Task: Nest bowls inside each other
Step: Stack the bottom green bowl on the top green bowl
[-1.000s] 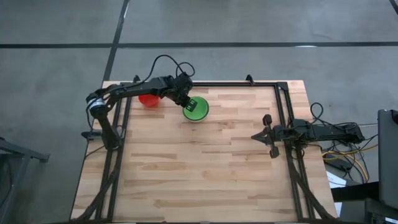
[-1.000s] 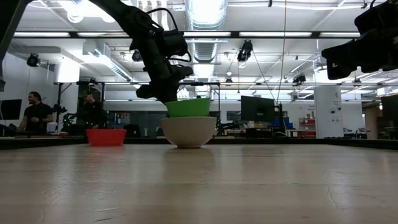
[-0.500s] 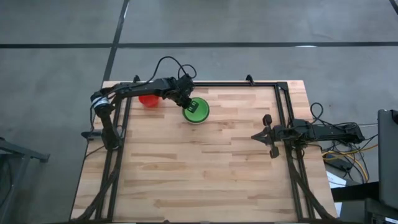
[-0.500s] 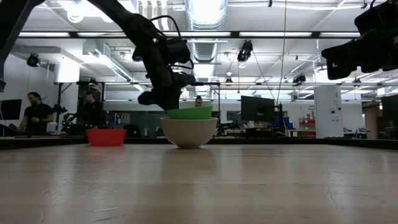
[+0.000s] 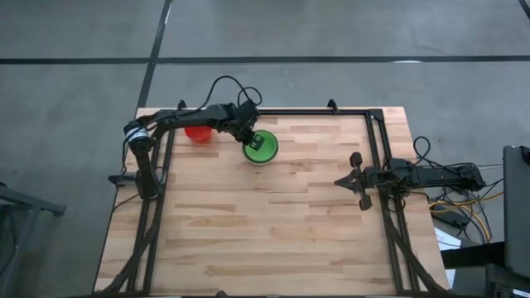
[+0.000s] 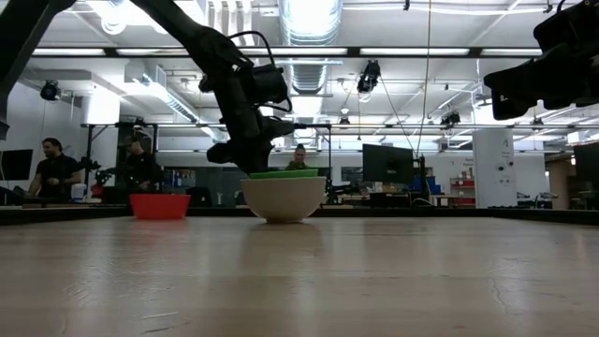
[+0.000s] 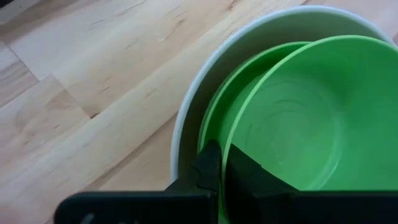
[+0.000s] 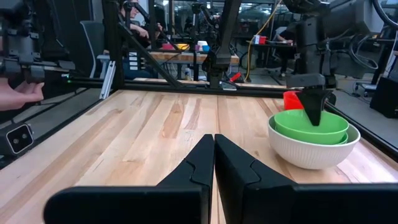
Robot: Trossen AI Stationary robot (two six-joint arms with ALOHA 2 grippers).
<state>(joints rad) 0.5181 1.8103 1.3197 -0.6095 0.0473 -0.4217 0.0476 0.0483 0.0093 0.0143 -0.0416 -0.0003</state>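
A white bowl (image 6: 284, 197) stands on the table at the far left, with one green bowl (image 7: 239, 81) nested in it. A second green bowl (image 7: 298, 118) sits low inside that one, and my left gripper (image 5: 252, 141) is shut on its rim. In the low view only a thin green rim (image 6: 284, 173) shows above the white bowl. A red bowl (image 5: 197, 132) rests on its base to the left of them. My right gripper (image 8: 213, 155) waits shut at the table's right edge, level and touching nothing. My left gripper has the upper green bowl's rim (image 7: 225, 146) pinched, one finger inside the bowl and one outside its wall. The fingers come slanting down from above, from the table's left. The bowl stays upright, sunk into the nested green bowl; whether it rests fully I cannot tell.
Black metal rails (image 5: 377, 157) frame the table. Bare wood (image 5: 265, 223) fills the middle and near part. People (image 6: 56, 168) stand in the room beyond the far edge, and a hand (image 8: 18, 93) shows at the side of the right wrist view.
My left gripper has gone down with the green bowl, still shut on its rim. The bowl has sunk from well above the white bowl's rim until only a thin green edge shows above it.
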